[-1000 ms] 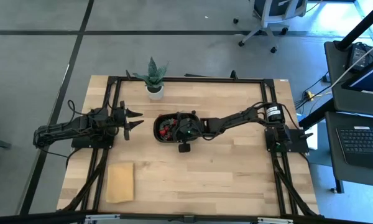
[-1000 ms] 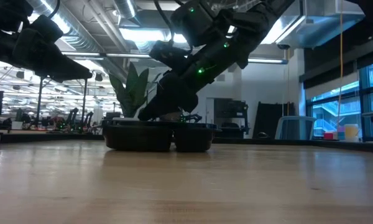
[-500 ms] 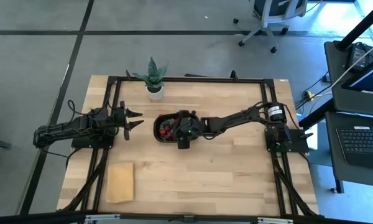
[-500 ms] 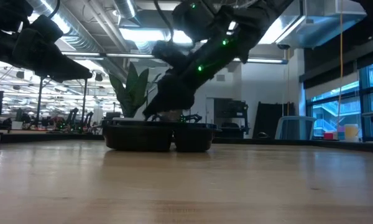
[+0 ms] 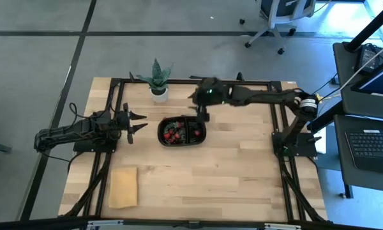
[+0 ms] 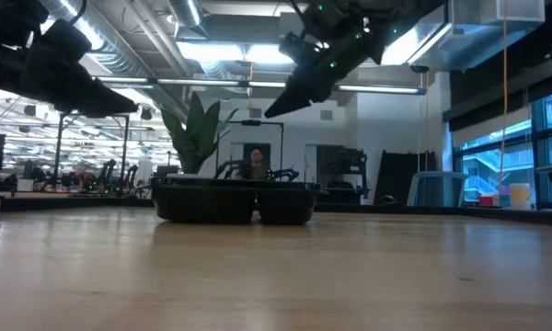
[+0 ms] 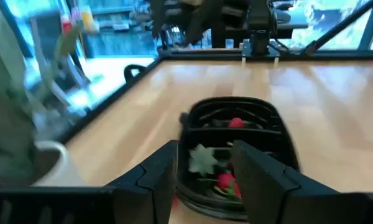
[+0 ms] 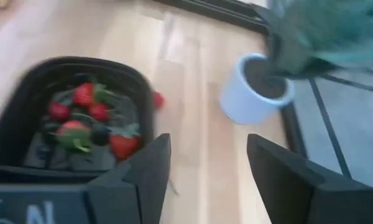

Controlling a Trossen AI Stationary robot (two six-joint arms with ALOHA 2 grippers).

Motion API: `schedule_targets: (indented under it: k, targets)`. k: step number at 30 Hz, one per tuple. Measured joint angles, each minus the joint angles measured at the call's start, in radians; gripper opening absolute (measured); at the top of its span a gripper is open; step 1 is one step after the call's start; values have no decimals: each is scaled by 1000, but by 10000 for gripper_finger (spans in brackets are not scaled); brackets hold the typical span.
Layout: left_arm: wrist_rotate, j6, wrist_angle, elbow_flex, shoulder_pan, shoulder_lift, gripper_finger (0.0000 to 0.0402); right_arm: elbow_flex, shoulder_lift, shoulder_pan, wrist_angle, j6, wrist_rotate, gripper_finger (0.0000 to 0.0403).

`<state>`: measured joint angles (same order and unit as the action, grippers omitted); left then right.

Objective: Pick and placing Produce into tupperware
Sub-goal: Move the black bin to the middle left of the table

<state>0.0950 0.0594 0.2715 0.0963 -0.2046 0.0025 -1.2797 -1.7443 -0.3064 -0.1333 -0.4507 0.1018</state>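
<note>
We find only one piece of writing, in the right wrist view: a few white characters (image 8: pixel 25 211) on a dark surface (image 8: pixel 68 202) lying just beside the near rim of the tupperware (image 8: pixel 146 99). They look hand-drawn and read roughly as "6N" or "GN" — the strokes are smeared and cut by the frame's edge, so we cannot settle which. We cannot tell what that dark surface belongs to. Elsewhere — on the table, the arms, the plant pot, the desk equipment beside the table and the room behind — we can read no label, brand, number or sign.
</note>
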Motion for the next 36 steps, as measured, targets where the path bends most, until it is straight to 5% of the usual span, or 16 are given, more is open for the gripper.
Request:
schedule_targets:
  k: [7,10,26,36]
  targets:
    - [74,223,-94,0,0,0,147,1,-8,-94,-18,2,127,213]
    - [135,231,-92,0,0,0,147,2,-9,-106,-2,2,103,213]
    - [261,-110,-47,2,0,17,147,2,-14,-199,-48,239,48,213]
    - [235,-217,-54,2,0,195,147,1,-92,-177,-62,237,108,213]
